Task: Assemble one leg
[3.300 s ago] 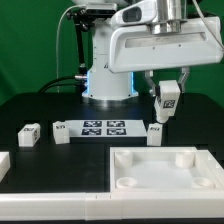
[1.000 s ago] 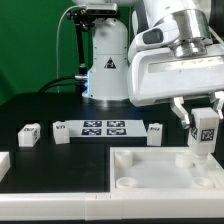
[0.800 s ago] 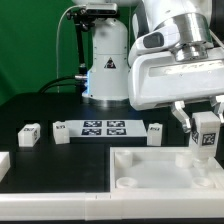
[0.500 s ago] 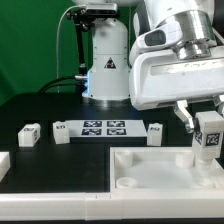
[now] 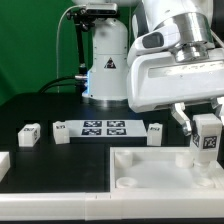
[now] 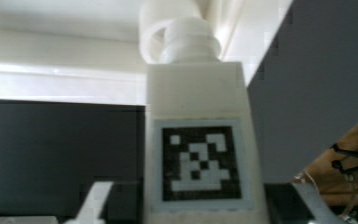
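**Leg parked over the tray corner, looks like insertion time**

The Panda arm (image 5: 170, 70) hogs the exterior view's right side. The jaws are clamped on the leg (image 5: 205, 140), holding it upright at the near right corner of the big white tray (image 5: 140, 153). I can't tell if its lower end is touching the tray or just above it. My guess is it's kept vertical so it goes straight down into a corner socket.

Further left on the black surface (image 5: 40, 105) lies the marker board (image 5: 100, 127), with loose legs (image 5: 60, 131) near both its ends, out of the way.

No readable writing anywhere, just black-and-white tags. The wrist view shows the held leg's tag (image 6: 202, 160) close up. There's a triangular sticker (image 5: 107, 62) on the arm, too small to read.
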Available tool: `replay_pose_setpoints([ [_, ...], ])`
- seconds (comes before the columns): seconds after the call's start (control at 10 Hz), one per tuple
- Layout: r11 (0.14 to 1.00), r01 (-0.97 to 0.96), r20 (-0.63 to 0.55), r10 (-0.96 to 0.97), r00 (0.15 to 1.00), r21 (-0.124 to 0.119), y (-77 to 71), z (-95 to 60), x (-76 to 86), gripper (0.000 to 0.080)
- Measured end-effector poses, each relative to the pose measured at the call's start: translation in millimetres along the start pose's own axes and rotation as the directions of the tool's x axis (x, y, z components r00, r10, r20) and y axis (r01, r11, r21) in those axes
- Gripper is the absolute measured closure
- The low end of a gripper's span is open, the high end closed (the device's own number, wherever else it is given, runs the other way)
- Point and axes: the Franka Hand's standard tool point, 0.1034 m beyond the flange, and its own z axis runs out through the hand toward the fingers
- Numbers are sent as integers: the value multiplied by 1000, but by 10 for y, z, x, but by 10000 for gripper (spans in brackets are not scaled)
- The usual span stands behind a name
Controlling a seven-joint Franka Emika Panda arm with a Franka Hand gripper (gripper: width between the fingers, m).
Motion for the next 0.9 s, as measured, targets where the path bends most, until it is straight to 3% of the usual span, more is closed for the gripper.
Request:
replay_pose_setpoints([
  [0.4, 1000, -3, -4, 3, 1000, 1, 5, 58, 36, 506],
  [0.9, 1000, -11, -13, 11, 1000, -4, 55, 190, -120, 506],
])
